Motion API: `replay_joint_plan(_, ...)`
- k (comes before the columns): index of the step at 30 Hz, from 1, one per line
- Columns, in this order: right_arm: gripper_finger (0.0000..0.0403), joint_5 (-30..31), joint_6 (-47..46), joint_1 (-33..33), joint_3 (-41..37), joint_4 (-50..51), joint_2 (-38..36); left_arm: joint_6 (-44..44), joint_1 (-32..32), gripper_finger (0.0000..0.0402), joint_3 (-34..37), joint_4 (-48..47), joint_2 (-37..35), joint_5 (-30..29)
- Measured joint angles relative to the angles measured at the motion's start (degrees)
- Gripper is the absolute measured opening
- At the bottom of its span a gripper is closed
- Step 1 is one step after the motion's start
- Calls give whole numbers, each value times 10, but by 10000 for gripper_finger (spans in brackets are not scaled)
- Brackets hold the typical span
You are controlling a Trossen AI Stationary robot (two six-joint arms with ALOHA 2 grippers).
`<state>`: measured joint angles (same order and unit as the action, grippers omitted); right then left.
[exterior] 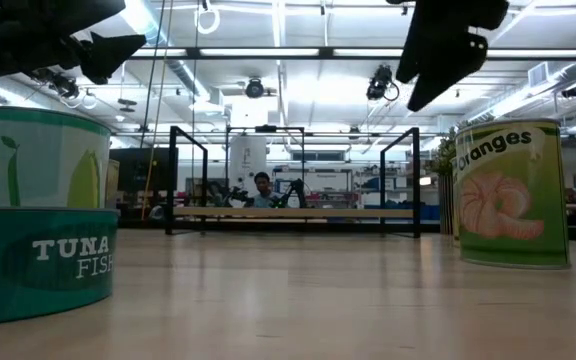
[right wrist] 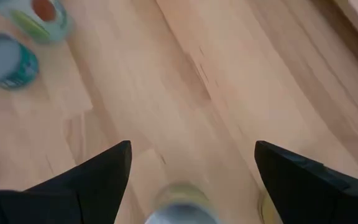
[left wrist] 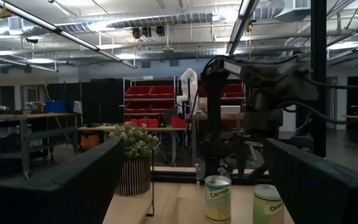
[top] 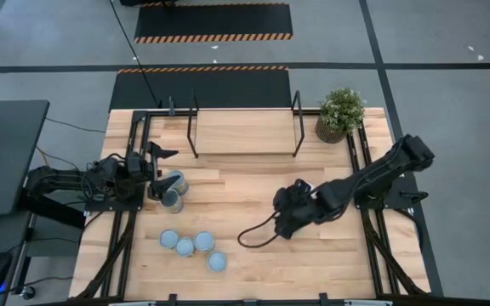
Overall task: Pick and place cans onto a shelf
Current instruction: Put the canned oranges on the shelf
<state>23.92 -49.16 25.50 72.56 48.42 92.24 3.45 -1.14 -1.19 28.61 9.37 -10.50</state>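
Note:
The shelf [top: 245, 132], a light-wood board in a black frame, stands at the table's far edge. Two cans [top: 173, 189] stand just right of my left gripper [top: 163, 168], which is open, level and points toward the table's right; two others, farther off, show beyond its fingers in the left wrist view [left wrist: 217, 198]. Several more cans [top: 192, 246] stand near the front edge. My right gripper [top: 281, 211] is open above mid-table and points down at the wood [right wrist: 192, 146]. A blurred can top [right wrist: 179, 205] shows low between its fingers.
A potted plant [top: 339, 115] stands at the far right corner beside the shelf. In the low view an oranges can [exterior: 513, 195] stands at the right, and a carrot can behind a tuna can [exterior: 38, 230] at the left. Bare wood lies between the grippers and the shelf.

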Motion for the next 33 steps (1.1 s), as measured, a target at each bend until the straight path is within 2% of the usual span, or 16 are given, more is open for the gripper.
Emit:
replay_joint_plan(4, 348, -18, -48, 19, 61, 86, 37, -9, 0, 387, 0, -8, 0, 0)
replay_joint_plan(9, 348, -96, -125, 50, 108, 203, 56, -9, 0, 387, 0, -11, 0, 0)
replay_joint_plan(13, 348, -162, -180, 72, 103, 266, 54, -8, 0, 387, 0, -7, 0, 0)
replay_joint_plan(18, 348, -221, -197, 87, 66, 253, 54, -8, 0, 387, 0, -6, 0, 0)
replay_joint_plan(24, 354, -188, -218, 93, -5, 176, 54, -8, 0, 387, 0, -9, 0, 0)
replay_joint_plan(28, 373, -140, -219, 92, -37, 124, 54, -8, 0, 387, 0, -12, 0, 0)
replay_joint_plan(33, 398, -112, -230, 85, -50, 120, 54, -8, 0, 387, 0, -15, 0, 0)
